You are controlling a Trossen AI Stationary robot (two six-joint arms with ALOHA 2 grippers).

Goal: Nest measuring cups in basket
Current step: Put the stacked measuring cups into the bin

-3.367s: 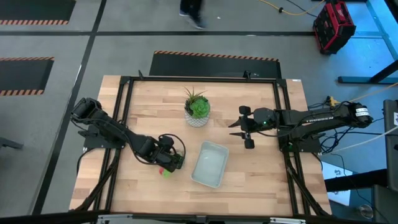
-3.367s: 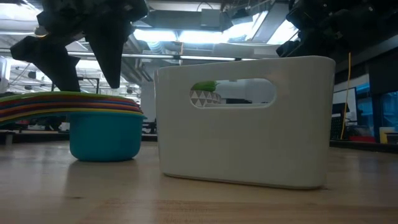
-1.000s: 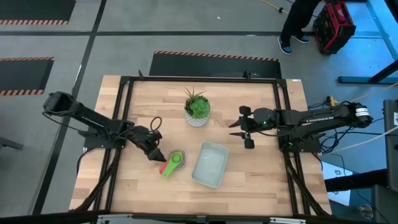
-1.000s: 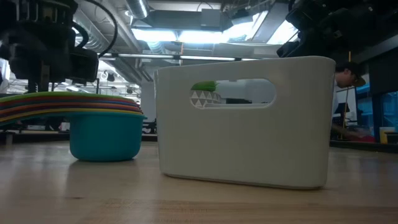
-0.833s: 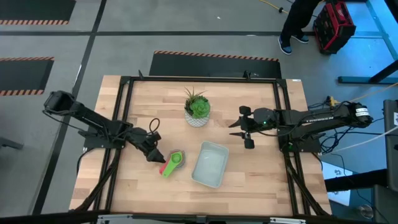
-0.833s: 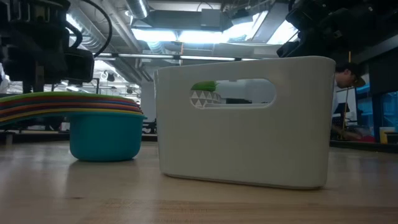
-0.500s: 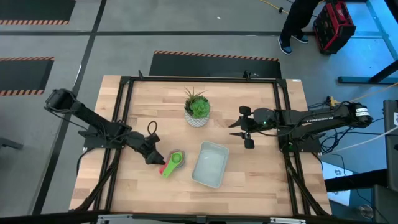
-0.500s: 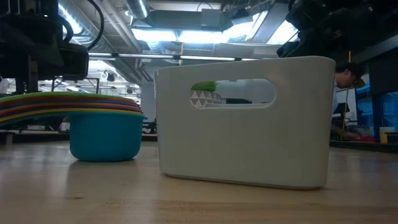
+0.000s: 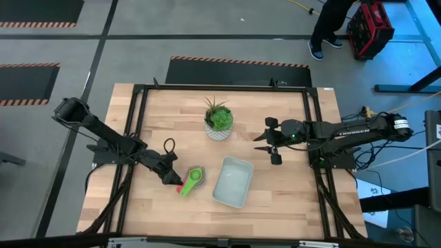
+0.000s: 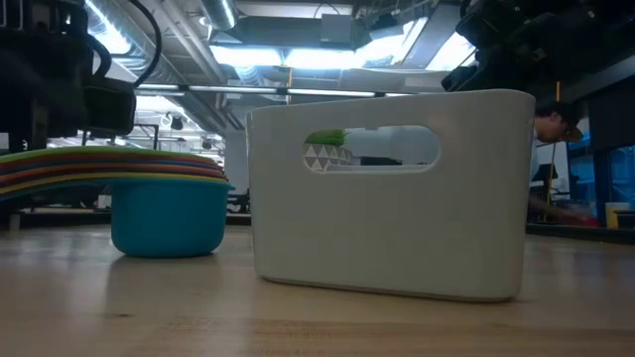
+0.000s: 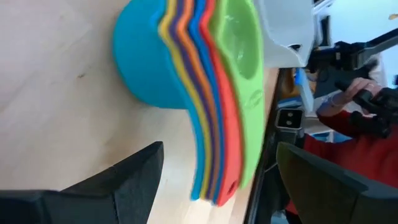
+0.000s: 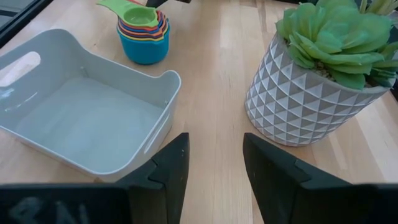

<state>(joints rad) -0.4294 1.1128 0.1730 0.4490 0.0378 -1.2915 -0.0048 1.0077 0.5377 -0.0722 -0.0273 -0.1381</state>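
Nested measuring cups (image 9: pixel 192 179) sit left of basket (image 9: pixel 232 181), seemingly apart.

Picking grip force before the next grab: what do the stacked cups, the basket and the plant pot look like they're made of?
Measuring cups: thin, smooth plastic by the look, bright solid colours with a slight sheen. Basket: moulded plastic, matte pale grey, rounded corners and cut-out handle. Plant pot: white with faceted triangle relief; ceramic or hard plastic, cannot tell.

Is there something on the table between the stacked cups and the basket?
Nothing visible: only bare wood lies between the cups and the basket beside them. The plant pot stands farther back, off that path.
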